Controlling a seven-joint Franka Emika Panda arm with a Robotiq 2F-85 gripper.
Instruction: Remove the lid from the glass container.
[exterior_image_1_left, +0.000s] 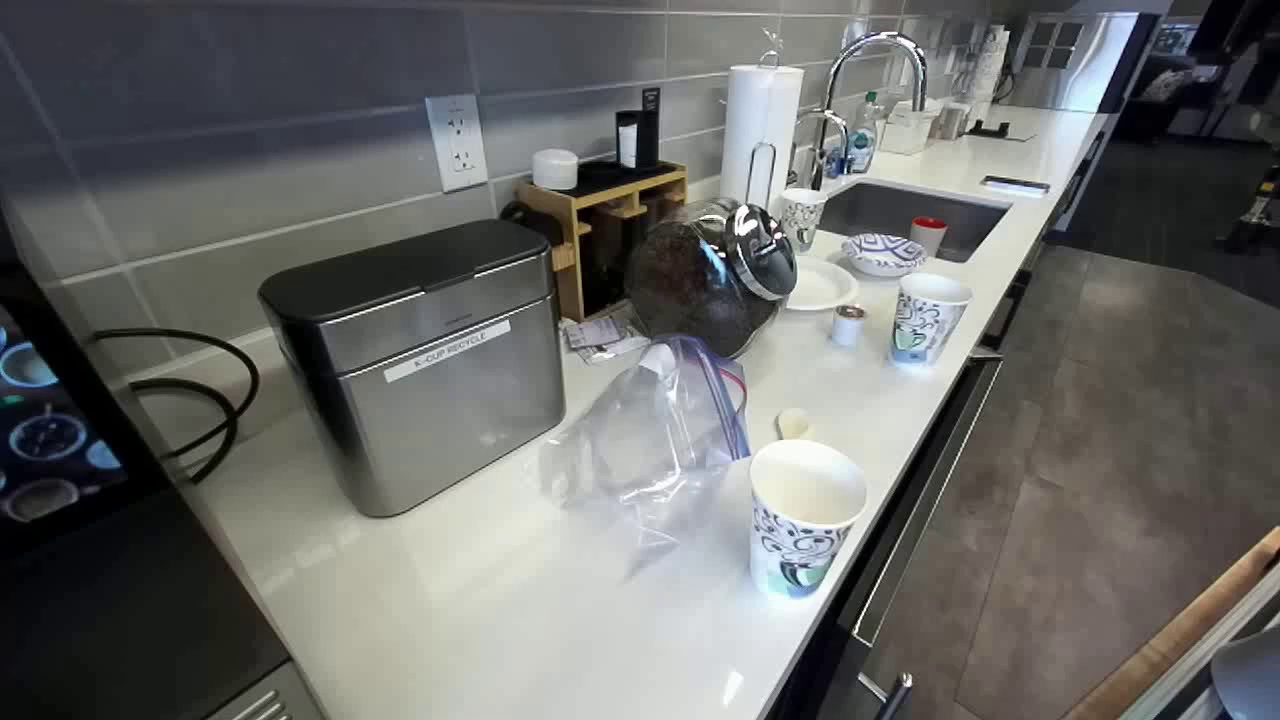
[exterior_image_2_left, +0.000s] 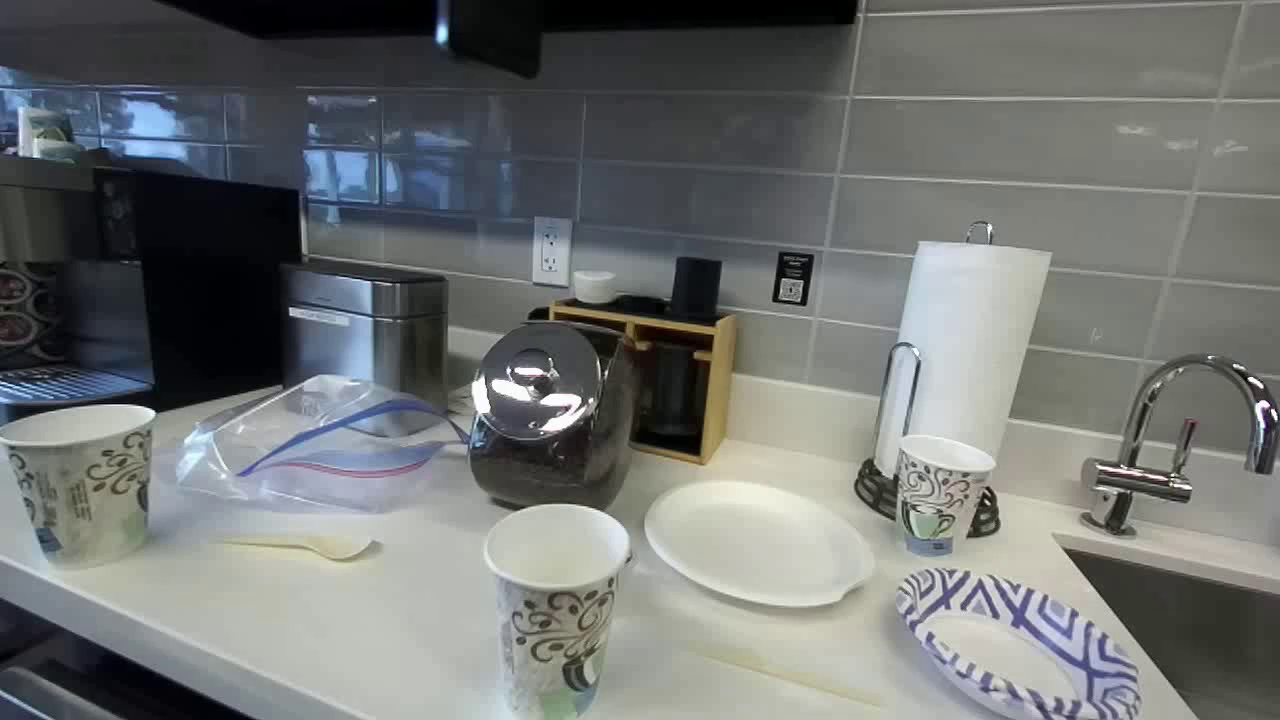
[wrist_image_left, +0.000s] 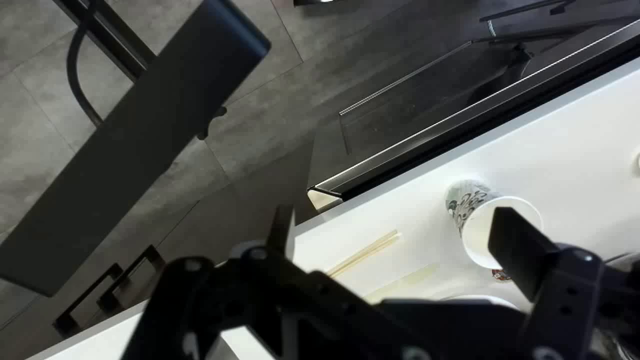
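The glass container (exterior_image_1_left: 680, 285) is a dark, round-bellied see-through pot on the white counter, in front of a small wooden rack. It also shows in an exterior view (exterior_image_2_left: 560, 470), filled with something dark. The lid (exterior_image_1_left: 765, 255) is a round, shiny metal cap with a knob, seated on the slanted mouth; it faces the camera in an exterior view (exterior_image_2_left: 537, 385). My gripper (wrist_image_left: 395, 230) is open and empty in the wrist view, its fingers wide apart over the counter's edge area. Neither exterior view clearly shows it. The pot is not recognizable in the wrist view.
A clear zip bag (exterior_image_1_left: 650, 440) lies beside the pot, with a steel box (exterior_image_1_left: 450, 380) behind. Paper cups (exterior_image_2_left: 555, 610) (exterior_image_1_left: 930, 320) (wrist_image_left: 462, 200), a white plate (exterior_image_2_left: 757, 545), a patterned bowl (exterior_image_2_left: 1030, 650) and a paper towel roll (exterior_image_2_left: 970, 350) stand around. Pale sticks (wrist_image_left: 367, 250) lie on the counter.
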